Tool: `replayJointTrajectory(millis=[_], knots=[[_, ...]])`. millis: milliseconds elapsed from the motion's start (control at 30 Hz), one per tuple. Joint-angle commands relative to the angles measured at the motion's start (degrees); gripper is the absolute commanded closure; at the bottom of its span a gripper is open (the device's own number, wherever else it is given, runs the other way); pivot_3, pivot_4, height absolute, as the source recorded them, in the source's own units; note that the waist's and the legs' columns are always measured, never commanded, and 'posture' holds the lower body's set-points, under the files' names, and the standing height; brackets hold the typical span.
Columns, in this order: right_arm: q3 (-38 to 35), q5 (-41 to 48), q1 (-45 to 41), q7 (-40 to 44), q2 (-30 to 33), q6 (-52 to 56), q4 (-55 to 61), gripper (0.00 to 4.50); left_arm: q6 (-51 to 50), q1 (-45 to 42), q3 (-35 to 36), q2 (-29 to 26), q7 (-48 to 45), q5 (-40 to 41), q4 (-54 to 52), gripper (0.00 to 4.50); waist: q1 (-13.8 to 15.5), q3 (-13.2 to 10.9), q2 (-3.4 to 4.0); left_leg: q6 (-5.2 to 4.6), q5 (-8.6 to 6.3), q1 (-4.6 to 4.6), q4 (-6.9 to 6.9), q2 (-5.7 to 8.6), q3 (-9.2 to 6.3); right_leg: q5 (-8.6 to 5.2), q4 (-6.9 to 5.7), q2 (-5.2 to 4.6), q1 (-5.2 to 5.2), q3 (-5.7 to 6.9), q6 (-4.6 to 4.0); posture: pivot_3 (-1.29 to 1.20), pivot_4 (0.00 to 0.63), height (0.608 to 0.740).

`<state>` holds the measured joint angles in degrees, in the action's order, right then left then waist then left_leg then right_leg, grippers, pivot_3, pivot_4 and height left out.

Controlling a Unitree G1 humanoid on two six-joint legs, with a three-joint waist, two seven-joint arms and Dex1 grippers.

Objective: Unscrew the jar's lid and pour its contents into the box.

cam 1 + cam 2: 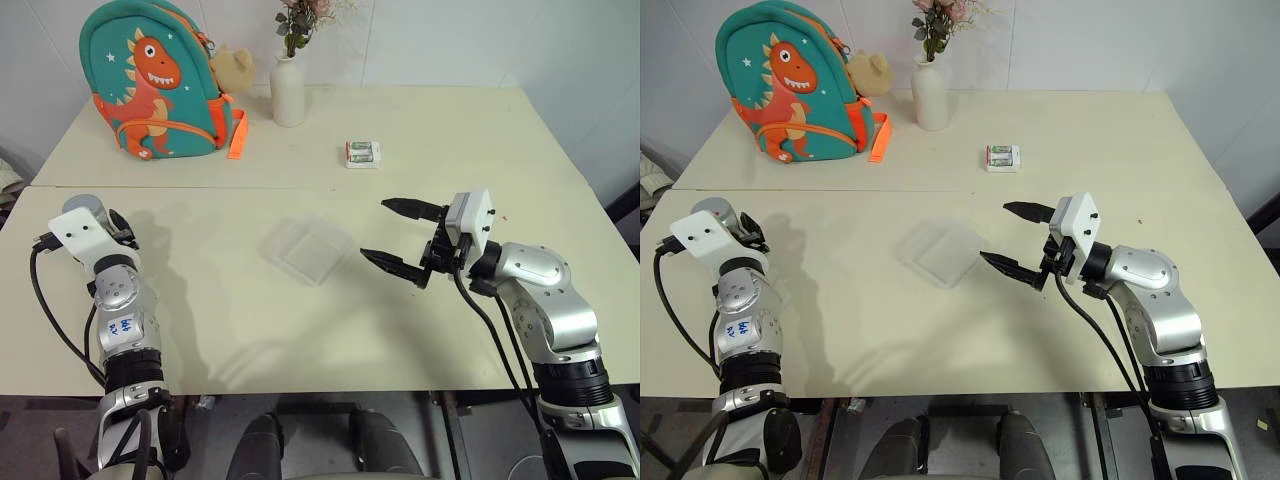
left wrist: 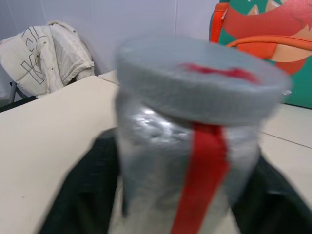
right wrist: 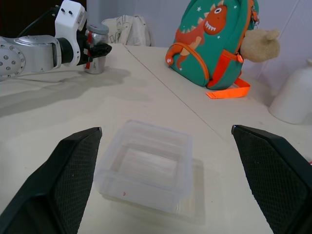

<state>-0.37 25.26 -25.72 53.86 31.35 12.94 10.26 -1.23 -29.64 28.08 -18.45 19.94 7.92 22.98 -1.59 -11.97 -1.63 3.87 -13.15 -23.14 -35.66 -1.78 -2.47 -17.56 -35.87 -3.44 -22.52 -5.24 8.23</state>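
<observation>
At the table's far left my left gripper [image 3: 99,49] is shut on the jar [image 2: 190,161], a small clear cylinder with a red stripe down its side. Black fingers [image 2: 80,195] press on both sides of it. The grey lid [image 2: 200,80] sits on top of the jar and also shows as a grey disc [image 1: 86,206]. I cannot make out the contents. The box [image 1: 308,248], a shallow clear plastic tray, lies in the middle of the table. My right gripper [image 1: 395,236] hovers just to the right of the box, open and holding nothing.
A teal dinosaur backpack [image 1: 155,80] with a plush toy [image 1: 233,68] stands at the back left. Beside it is a white vase [image 1: 288,92] with flowers. A small white-and-green packet [image 1: 362,153] lies behind the box. A seam runs across the table.
</observation>
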Motion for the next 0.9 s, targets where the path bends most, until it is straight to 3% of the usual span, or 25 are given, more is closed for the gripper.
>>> replayJointTrajectory(millis=[33,133,267,400,533,700,900], knots=[[-1.7,1.0,0.4,-0.3,0.4,-0.5,2.3,0.0,0.3,0.3,-0.1,0.2,-0.6,0.8,-4.4,2.52,0.0,0.0,0.0,0.0,0.0,0.0,0.0,0.0,0.0,0.0,0.0,0.0,0.0,0.0,0.0,0.0,0.15,0.74],[-1.8,0.9,0.9,-0.3,0.6,-0.4,2.5,0.0,1.9,1.0,-2.3,0.6,-6.3,2.8,-8.3,2.52,0.0,0.0,0.0,0.01,0.0,-0.02,0.01,0.0,0.0,0.0,0.03,0.0,0.0,0.0,0.0,0.0,0.15,0.74],[-2.5,1.0,1.7,-1.2,1.0,0.4,3.6,0.0,-0.4,2.0,-8.3,-0.5,-26.7,12.8,-18.2,2.52,0.2,0.0,-0.01,0.04,0.02,-0.05,0.05,0.0,0.0,0.0,0.06,0.0,0.0,0.02,0.0,0.0,0.15,0.74],[-2.5,0.8,2.4,-1.3,3.6,3.2,5.9,0.0,-3.5,6.3,-17.2,-9.2,-46.5,13.6,-24.3,2.52,-0.1,0.0,0.03,0.06,0.02,-0.03,0.17,0.0,0.02,-0.01,0.17,-0.01,-0.01,0.0,-0.03,0.0,0.15,0.74],[-1.4,2.2,1.3,-4.6,4.6,10.3,11.2,0.0,-8.7,5.4,-23.1,-13.3,-64.0,19.8,-24.9,2.52,-0.4,0.0,0.04,0.04,0.03,0.14,0.51,-0.06,0.12,-0.12,0.17,0.02,-0.08,-0.04,-0.22,0.0,0.15,0.74],[1.3,5.2,-4.2,-10.5,1.0,19.9,16.5,0.0,-10.5,0.2,-30.1,-11.9,-73.7,18.9,-23.1,2.52,-0.2,0.0,0.07,0.04,0.03,0.0,0.5,-0.07,0.06,-0.15,0.14,0.03,-0.18,-0.01,-0.26,0.0,0.15,0.74],[4.2,6.7,-9.0,-15.1,-4.0,25.7,18.2,0.0,-12.4,-2.9,-32.6,-8.7,-77.8,19.4,-23.2,2.52,-0.1,0.0,0.07,0.01,0.02,-0.05,0.51,-0.07,0.02,-0.16,0.19,0.03,-0.2,0.0,-0.22,0.0,0.15,0.74]])
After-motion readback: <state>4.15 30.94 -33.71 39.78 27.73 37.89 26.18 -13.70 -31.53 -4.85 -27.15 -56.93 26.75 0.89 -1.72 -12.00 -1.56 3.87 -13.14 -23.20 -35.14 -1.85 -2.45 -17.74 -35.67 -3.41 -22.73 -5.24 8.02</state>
